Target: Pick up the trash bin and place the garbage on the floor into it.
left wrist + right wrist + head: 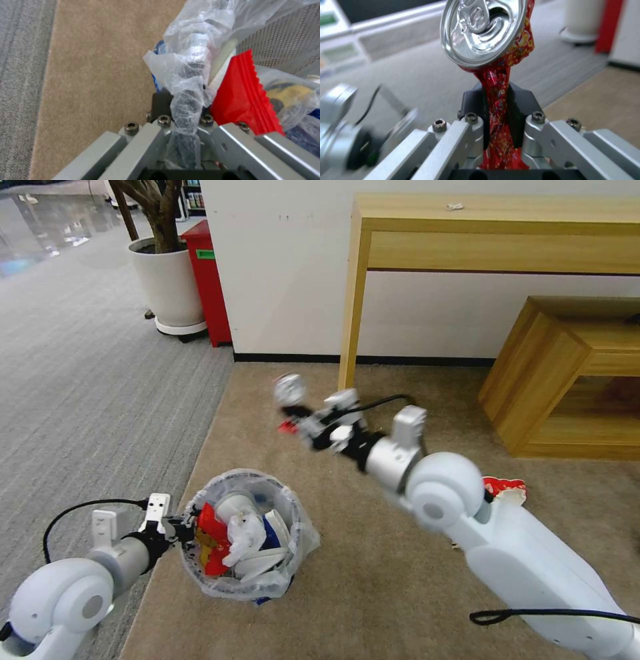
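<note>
- The trash bin (248, 533), a small round dark mesh bin lined with a crinkly translucent plastic bag (190, 75), sits near the left edge of the tan carpet (373, 593), close to where it meets the grey striped floor (80, 380).
- The left gripper (181, 532) is clenched on the bin's rim at its left side; in the left wrist view the bunched bag and rim run between its fingers (160, 102).
- Inside the bin lie a red wrapper (208, 543), white crumpled pieces and something blue; the wrist view shows the red wrapper's serrated edge just beside the gripper.
- The right gripper (293, 421) is raised over the carpet, beyond the bin and apart from it, toward the wooden desk (493, 233).
- It grasps the crushed red can (493, 50): the flattened body is pinched between the dark fingers (520, 110), and the silver top with its pull-tab opening stands clear of them.
- A red-and-white piece of litter (505, 488) lies on the carpet, partly hidden behind the right arm.
- A white planter pot (167, 283) and a red box (208, 280) stand by the wall at the far left.
</note>
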Motion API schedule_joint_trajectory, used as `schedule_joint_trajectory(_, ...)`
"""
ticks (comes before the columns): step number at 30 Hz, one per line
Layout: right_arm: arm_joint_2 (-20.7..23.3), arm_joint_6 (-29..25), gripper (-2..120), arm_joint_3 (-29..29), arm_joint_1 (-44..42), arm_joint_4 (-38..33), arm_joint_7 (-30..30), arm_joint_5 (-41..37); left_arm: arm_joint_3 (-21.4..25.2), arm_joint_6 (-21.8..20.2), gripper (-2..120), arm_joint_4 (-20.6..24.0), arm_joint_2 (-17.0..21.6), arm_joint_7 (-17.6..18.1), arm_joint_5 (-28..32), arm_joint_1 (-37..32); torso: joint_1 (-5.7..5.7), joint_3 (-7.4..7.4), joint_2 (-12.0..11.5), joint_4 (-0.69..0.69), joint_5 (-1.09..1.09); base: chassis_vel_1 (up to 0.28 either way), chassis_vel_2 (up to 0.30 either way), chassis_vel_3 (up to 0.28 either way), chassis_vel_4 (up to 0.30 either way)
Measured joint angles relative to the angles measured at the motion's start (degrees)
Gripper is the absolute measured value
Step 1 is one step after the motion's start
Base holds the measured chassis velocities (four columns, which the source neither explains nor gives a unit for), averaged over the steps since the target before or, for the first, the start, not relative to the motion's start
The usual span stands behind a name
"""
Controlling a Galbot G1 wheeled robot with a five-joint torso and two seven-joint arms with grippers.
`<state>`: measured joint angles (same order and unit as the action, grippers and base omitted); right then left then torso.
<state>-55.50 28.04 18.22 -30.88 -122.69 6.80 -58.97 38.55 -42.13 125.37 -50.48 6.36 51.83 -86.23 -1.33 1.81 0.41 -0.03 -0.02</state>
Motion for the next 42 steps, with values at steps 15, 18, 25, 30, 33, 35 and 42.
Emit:
schedule_joint_trajectory(15, 3.1, 8.6, 32, 8.6, 1.5, -1.8, 3.2, 3.6, 2.3, 0.0, 0, 0.6, 0.1, -1.4, 0.0, -1.1, 0.0, 0.0, 0.0, -0.01, 0.01, 0.0, 0.0, 0.0, 0.0)
schedule_joint_trajectory(18, 3.5, 8.8, 41, 8.7, 1.4, -2.0, 3.6, 3.8, 2.6, 0.0, 0, 0.6, 0.0, -1.7, 0.0, -1.2, 0.0, 0.0, 0.0, -0.01, 0.01, 0.0, 0.0, 0.0, 0.0)
schedule_joint_trajectory(25, 4.3, 8.6, 70, 8.1, 0.8, -2.7, 4.7, 3.8, 2.8, 0.0, 0, 0.3, -1.2, -2.5, -0.7, -1.3, 0.0, 0.0, 0.0, -0.01, 0.01, 0.0, 0.0, 0.0, 0.0)
schedule_joint_trajectory(30, 4.4, 7.2, 88, 6.7, 0.3, -3.0, 5.5, 3.3, 3.2, 0.0, 0, 0.3, -1.7, -2.6, -0.9, -1.5, 0.0, 0.0, 0.0, -0.01, 0.0, 0.0, 0.0, 0.0, 0.0)
schedule_joint_trajectory(33, 4.2, 5.8, 96, 4.9, -0.2, -3.2, 6.5, 2.6, 3.8, 0.0, 0, -0.1, -2.0, -2.6, -0.9, -1.6, 0.0, 0.0, 0.0, -0.01, 0.01, 0.0, 0.0, 0.0, 0.0)
schedule_joint_trajectory(35, 4.1, 4.7, 99, 3.4, -0.6, -3.2, 7.1, 2.2, 4.2, 0.0, 0, -0.4, -2.3, -2.6, -0.9, -1.7, 0.0, 0.0, 0.0, -0.01, 0.01, 0.0, 0.0, 0.0, 0.0)
schedule_joint_trajectory(42, 4.6, -0.7, 100, -6.2, -7.3, -0.9, 9.2, 7.3, 6.0, 0.0, 0, -0.7, -4.8, -3.7, -2.4, -3.3, 0.0, 0.0, 0.0, 0.0, 0.0, 0.0, 0.0, 0.0, 0.0)
